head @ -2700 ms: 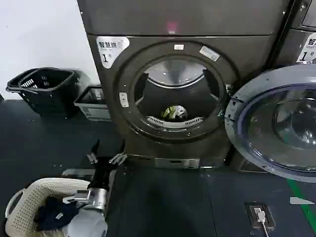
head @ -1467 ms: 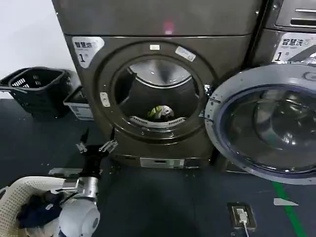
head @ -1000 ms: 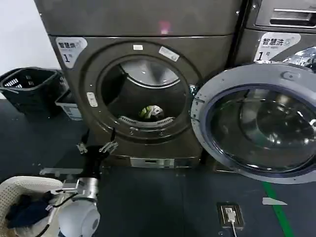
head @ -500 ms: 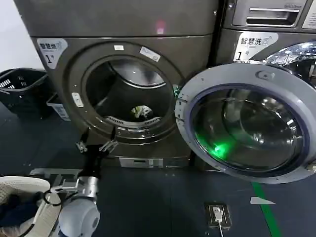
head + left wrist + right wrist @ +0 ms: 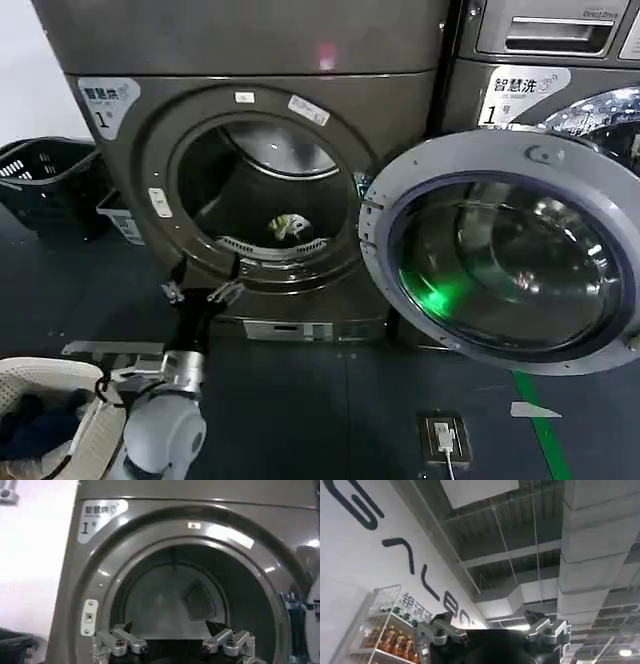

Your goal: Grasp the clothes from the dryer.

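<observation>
Standing open-mouthed, the dryer (image 5: 255, 190) has its glass door (image 5: 500, 250) swung wide toward three o'clock, a green glow on the pane. Deep in the drum, low at about six o'clock of the round opening, lies the clothes (image 5: 288, 228), a small yellow-green and white bundle resting on the drum floor behind the lip. The left gripper (image 5: 201, 293) hangs just below the porthole rim at about seven o'clock, fingers spread apart and empty, well short of the bundle. From the left wrist the spread fingers (image 5: 120, 639) frame the drum's dark hollow. The right gripper (image 5: 492, 630) points up at the ceiling, its fingers parted, holding nothing. A white basket (image 5: 40, 375) sits at the floor's eight o'clock corner with dark garments (image 5: 35, 425) inside.
</observation>
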